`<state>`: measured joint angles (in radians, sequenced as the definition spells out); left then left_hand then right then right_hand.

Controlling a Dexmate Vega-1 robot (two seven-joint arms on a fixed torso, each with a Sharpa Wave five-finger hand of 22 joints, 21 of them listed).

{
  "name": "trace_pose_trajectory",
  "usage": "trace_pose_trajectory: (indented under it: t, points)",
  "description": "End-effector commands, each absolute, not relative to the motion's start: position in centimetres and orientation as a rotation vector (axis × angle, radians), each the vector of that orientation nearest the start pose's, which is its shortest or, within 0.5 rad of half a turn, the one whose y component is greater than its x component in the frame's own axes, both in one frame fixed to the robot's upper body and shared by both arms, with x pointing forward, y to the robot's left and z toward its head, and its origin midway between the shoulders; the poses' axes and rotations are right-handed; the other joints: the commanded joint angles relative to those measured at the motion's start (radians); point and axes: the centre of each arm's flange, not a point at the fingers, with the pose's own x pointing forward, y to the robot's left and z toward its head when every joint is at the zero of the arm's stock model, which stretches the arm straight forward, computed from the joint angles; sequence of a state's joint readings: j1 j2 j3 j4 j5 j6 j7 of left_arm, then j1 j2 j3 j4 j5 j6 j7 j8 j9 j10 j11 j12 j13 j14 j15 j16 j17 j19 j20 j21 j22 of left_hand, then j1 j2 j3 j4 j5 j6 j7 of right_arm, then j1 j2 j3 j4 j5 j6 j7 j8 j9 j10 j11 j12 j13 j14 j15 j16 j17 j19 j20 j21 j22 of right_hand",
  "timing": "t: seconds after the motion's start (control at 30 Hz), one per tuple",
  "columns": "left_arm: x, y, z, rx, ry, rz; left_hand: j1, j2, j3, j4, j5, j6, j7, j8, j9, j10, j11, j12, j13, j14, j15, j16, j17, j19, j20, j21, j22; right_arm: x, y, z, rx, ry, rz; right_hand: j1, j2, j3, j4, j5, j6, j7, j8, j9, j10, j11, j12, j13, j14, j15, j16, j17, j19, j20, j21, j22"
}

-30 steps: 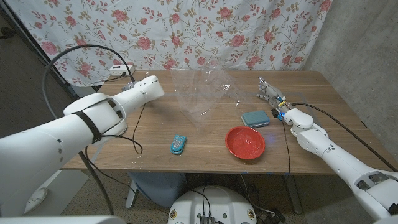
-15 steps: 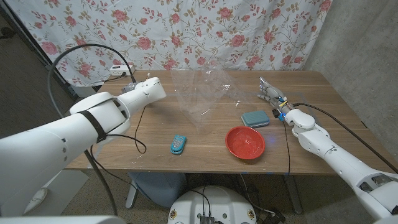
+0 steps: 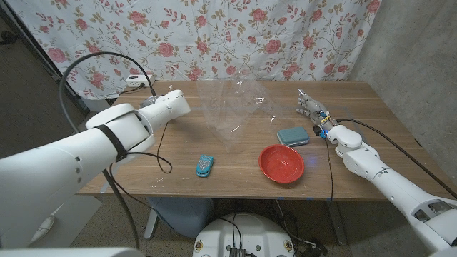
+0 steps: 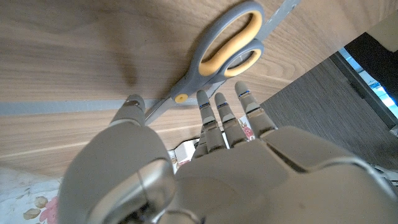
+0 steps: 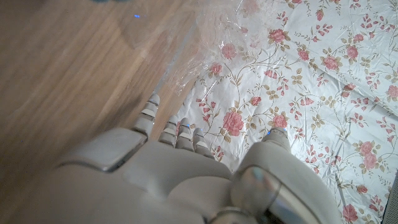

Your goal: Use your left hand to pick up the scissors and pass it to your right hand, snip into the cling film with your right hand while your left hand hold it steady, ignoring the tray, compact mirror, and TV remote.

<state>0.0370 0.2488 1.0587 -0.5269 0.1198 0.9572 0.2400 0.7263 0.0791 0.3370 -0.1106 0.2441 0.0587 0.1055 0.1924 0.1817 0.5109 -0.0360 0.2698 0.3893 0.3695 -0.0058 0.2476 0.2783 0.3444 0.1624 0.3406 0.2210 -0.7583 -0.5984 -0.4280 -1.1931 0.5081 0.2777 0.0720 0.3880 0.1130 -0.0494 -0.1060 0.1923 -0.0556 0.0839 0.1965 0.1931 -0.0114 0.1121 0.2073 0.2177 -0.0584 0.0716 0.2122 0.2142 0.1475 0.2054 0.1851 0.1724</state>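
Note:
The scissors (image 4: pixel 227 46), grey with yellow-lined handles, lie shut on the wood near the table's far left edge. My left hand (image 4: pixel 205 155) hovers just over them with its fingers apart, fingertips (image 4: pixel 203 99) close to the pivot, holding nothing. In the head view that left hand (image 3: pixel 148 101) is at the table's far left. The clear cling film (image 3: pixel 232 107) stands crumpled at the table's middle back and also shows as cling film (image 5: pixel 205 37) beyond my right hand (image 5: pixel 180 162). That right hand (image 3: pixel 308 106) waits open at the far right, apart from the film.
A red tray (image 3: pixel 281 163) sits at the front right, with a teal compact mirror (image 3: pixel 293 135) behind it. A small blue remote (image 3: pixel 205 165) lies at the front middle. A black cable (image 3: pixel 161 153) trails from my left arm. A white power strip (image 3: pixel 134 79) sits beyond the table's left corner.
My left arm has eased a little forward and to the right at the table's far left. The right hand and the objects have stayed in place.

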Motion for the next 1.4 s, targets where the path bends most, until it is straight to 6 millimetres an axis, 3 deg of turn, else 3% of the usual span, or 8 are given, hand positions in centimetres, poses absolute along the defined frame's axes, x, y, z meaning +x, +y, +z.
trace_pose_trajectory:
  t: [0.03,0.2,0.4,0.57,0.8,0.9,1.17,1.4]
  points:
    - [73.2,34.5,4.9,1.176,0.394,0.671,0.014,0.002,0.007,-0.011,0.006,0.000,-0.004,0.003,0.001,0.005,-0.004,0.001,-0.002,-0.002,-0.007,-0.004,0.000,-0.006,-0.003,0.003,0.005,66.5,-32.4,-2.2,-0.234,-0.539,0.179,0.000,0.004,0.006,-0.003,-0.003,-0.003,-0.004,0.004,0.004,-0.006,0.006,0.005,0.000,-0.001,0.004,0.004,0.001,-0.004,0.006,0.006,0.001]
    - [73.3,34.6,4.8,1.170,0.386,0.663,0.020,0.006,0.013,-0.016,0.008,0.000,-0.003,0.003,0.001,0.006,-0.004,0.001,-0.004,-0.004,-0.008,-0.006,-0.001,-0.006,-0.003,0.003,0.005,66.3,-32.5,-2.2,-0.235,-0.538,0.173,0.000,0.004,0.006,-0.003,-0.003,-0.003,-0.004,0.005,0.004,-0.006,0.006,0.005,0.000,-0.002,0.004,0.004,0.001,-0.004,0.006,0.006,0.001]
    - [73.3,34.3,4.8,1.184,0.375,0.671,0.049,0.010,0.027,-0.041,0.013,0.012,-0.009,0.008,0.001,0.040,-0.043,0.010,-0.006,0.006,-0.024,-0.003,-0.004,-0.008,-0.006,0.006,0.005,66.2,-32.4,-2.2,-0.234,-0.541,0.172,0.000,0.004,0.006,-0.003,-0.003,-0.003,-0.004,0.005,0.004,-0.006,0.005,0.005,0.000,-0.003,0.004,0.004,0.001,-0.004,0.006,0.006,0.001]
    - [73.2,34.0,4.7,1.204,0.375,0.681,0.152,0.029,0.064,-0.078,0.028,0.032,-0.019,0.014,0.001,0.160,-0.113,0.063,0.010,0.045,-0.052,0.024,0.006,-0.010,-0.009,0.012,0.006,66.2,-32.3,-2.1,-0.233,-0.543,0.174,-0.001,0.004,0.007,-0.003,-0.004,-0.002,-0.004,0.005,0.004,-0.007,0.006,0.004,0.000,-0.002,0.004,0.004,0.001,-0.004,0.006,0.006,0.001]
    - [73.1,34.0,4.4,1.200,0.359,0.700,0.284,0.029,0.087,-0.081,0.046,0.069,-0.032,0.014,0.002,0.200,-0.148,0.136,0.063,0.074,-0.068,0.051,0.038,-0.014,-0.014,0.019,0.005,66.3,-32.3,-2.2,-0.234,-0.539,0.176,0.000,0.004,0.008,-0.003,-0.004,-0.003,-0.004,0.005,0.004,-0.006,0.006,0.005,0.000,-0.003,0.004,0.004,0.001,-0.004,0.005,0.006,0.001]
    - [73.0,33.8,4.2,1.206,0.345,0.706,0.324,0.031,0.085,-0.077,0.051,0.104,-0.036,0.020,0.003,0.228,-0.132,0.170,0.083,0.093,-0.086,0.069,0.057,-0.006,-0.022,0.028,0.005,66.2,-32.3,-2.2,-0.233,-0.540,0.176,-0.001,0.003,0.008,-0.003,-0.004,-0.003,-0.004,0.005,0.004,-0.006,0.006,0.005,0.000,-0.002,0.004,0.004,0.001,-0.004,0.005,0.006,0.001]
    - [72.7,33.4,4.1,1.213,0.315,0.716,0.421,0.034,0.062,-0.073,0.046,0.195,-0.055,0.028,0.005,0.349,-0.166,0.290,0.150,0.161,-0.128,0.129,0.113,0.004,-0.035,0.050,0.008,66.1,-32.3,-2.3,-0.234,-0.543,0.177,0.000,0.004,0.009,-0.004,-0.004,-0.003,-0.004,0.005,0.004,-0.006,0.006,0.005,0.000,-0.003,0.005,0.004,0.001,-0.003,0.005,0.006,0.001]
    - [72.5,33.4,3.8,1.202,0.307,0.710,0.465,0.036,0.053,-0.073,0.041,0.213,-0.055,0.021,0.006,0.354,-0.164,0.324,0.178,0.179,-0.140,0.155,0.143,0.006,-0.045,0.061,0.010,65.9,-32.4,-2.4,-0.232,-0.540,0.178,0.000,0.004,0.010,-0.004,-0.004,-0.003,-0.004,0.005,0.004,-0.007,0.006,0.004,0.000,-0.003,0.005,0.004,0.001,-0.003,0.005,0.006,0.001]
